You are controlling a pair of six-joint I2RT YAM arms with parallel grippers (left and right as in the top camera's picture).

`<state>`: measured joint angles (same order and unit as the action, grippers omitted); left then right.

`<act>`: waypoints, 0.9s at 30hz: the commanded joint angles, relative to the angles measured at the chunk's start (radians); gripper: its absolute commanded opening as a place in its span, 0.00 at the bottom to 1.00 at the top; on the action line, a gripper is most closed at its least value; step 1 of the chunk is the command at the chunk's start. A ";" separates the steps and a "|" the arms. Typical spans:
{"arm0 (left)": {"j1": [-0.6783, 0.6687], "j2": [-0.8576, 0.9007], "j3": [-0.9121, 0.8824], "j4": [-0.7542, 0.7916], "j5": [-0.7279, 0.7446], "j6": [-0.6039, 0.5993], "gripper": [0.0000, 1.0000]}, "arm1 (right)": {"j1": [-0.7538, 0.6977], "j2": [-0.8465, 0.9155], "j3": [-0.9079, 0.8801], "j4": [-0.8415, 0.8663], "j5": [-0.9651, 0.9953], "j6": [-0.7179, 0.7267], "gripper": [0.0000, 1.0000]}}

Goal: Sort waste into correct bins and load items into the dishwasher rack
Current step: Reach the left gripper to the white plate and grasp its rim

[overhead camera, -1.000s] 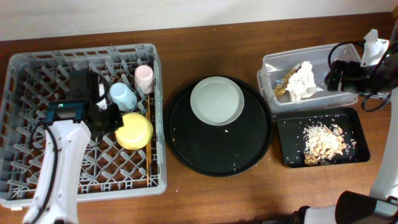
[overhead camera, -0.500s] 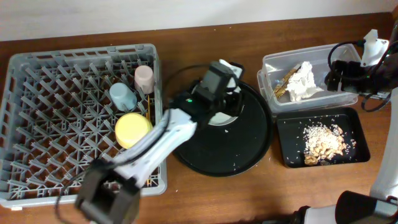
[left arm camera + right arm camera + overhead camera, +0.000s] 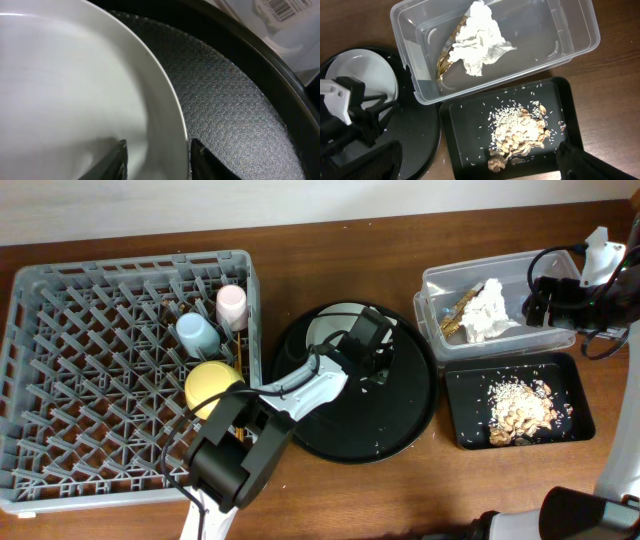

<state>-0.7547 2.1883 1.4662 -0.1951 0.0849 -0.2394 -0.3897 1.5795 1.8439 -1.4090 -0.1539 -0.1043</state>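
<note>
Left claw [image 3: 157,155] spread astride rim of face-up pale plate [image 3: 60,75]; right claw [image 3: 477,148] agape.

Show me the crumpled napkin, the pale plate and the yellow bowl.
crumpled napkin [image 3: 477,42], right wrist view, middle of the white wad.
pale plate [image 3: 70,75], left wrist view, its smooth inner surface.
yellow bowl [image 3: 213,387], overhead view, its middle.

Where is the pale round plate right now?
Overhead view, centre: the pale round plate sits on the round black tray, between the dishwasher rack and the clear tub, left fingers straddling its rim.
</note>
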 commanded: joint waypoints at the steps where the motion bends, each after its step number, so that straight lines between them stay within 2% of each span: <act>1: -0.032 0.025 -0.002 -0.033 -0.007 0.001 0.28 | -0.004 -0.002 0.018 0.000 0.009 0.009 0.99; 5: -0.056 0.025 -0.002 -0.111 -0.107 0.001 0.25 | -0.004 -0.002 0.018 0.000 0.009 0.009 0.99; 7: -0.060 0.025 -0.002 -0.132 -0.112 0.001 0.25 | -0.004 -0.002 0.018 0.000 0.009 0.009 0.99; 10: -0.061 0.025 -0.002 -0.133 -0.148 0.001 0.18 | -0.004 -0.002 0.018 0.000 0.009 0.009 0.99; 14: -0.061 0.025 -0.009 -0.137 -0.199 0.001 0.18 | -0.004 -0.002 0.018 0.000 0.009 0.009 0.99; 17: -0.062 0.025 -0.009 -0.145 -0.198 0.001 0.04 | -0.004 -0.002 0.018 0.000 0.009 0.009 0.99; 21: -0.061 0.016 -0.005 -0.144 -0.199 0.001 0.01 | -0.004 -0.002 0.018 0.000 0.009 0.009 0.99; 23: -0.061 -0.019 -0.001 -0.144 -0.199 0.001 0.01 | -0.004 -0.002 0.018 0.000 0.009 0.009 0.99; 27: -0.060 -0.267 0.000 -0.159 -0.199 0.001 0.01 | -0.004 -0.002 0.018 0.000 0.009 0.009 0.99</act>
<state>-0.8223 2.1174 1.4761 -0.3408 -0.1246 -0.2245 -0.3897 1.5795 1.8439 -1.4094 -0.1539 -0.1040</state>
